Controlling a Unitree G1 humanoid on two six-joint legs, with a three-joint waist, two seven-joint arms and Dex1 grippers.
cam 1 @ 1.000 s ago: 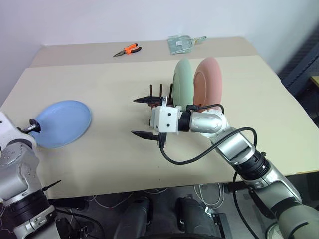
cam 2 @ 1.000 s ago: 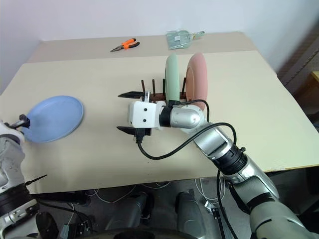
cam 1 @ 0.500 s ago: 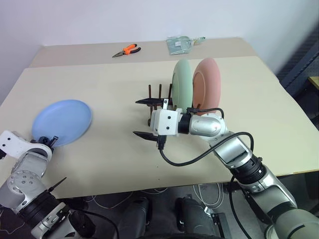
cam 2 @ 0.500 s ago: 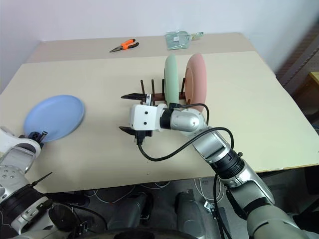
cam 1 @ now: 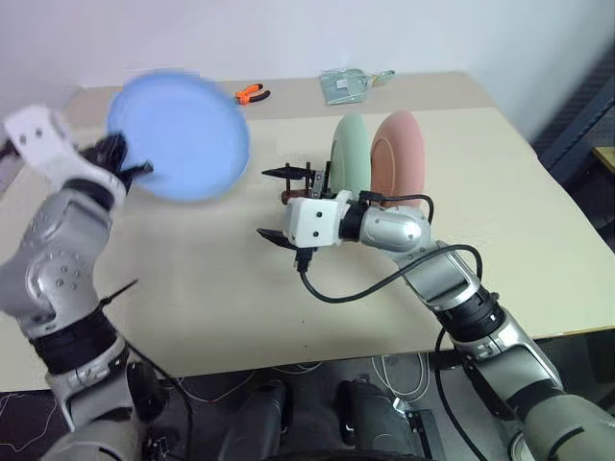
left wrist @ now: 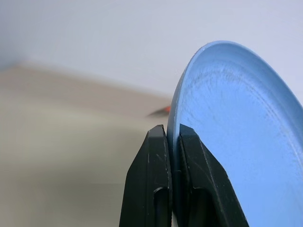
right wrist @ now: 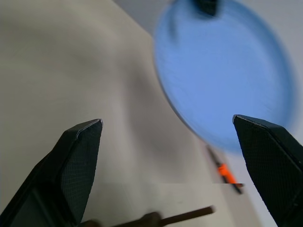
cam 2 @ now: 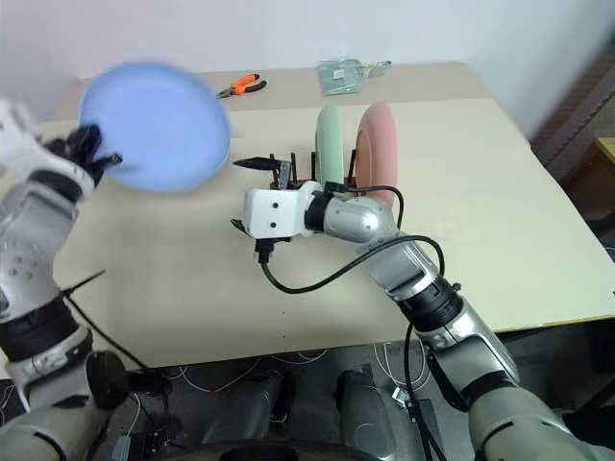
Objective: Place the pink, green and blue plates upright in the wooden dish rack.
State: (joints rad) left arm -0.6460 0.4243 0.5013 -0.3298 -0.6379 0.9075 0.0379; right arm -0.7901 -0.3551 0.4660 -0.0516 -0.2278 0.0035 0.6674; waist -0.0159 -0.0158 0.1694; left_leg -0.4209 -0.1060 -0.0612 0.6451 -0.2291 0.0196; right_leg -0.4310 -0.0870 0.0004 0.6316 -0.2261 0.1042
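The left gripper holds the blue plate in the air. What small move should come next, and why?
Probably carry the blue plate right, toward the open right gripper waiting before the wooden dish rack. The left gripper is shut on its rim, and the green plate and pink plate already stand upright there.

I'm looking over a beige bench (cam 1: 221,288) standing against a plain pale wall (cam 1: 288,34), cables (cam 1: 404,370) hanging beneath its front edge, even light falling across the top
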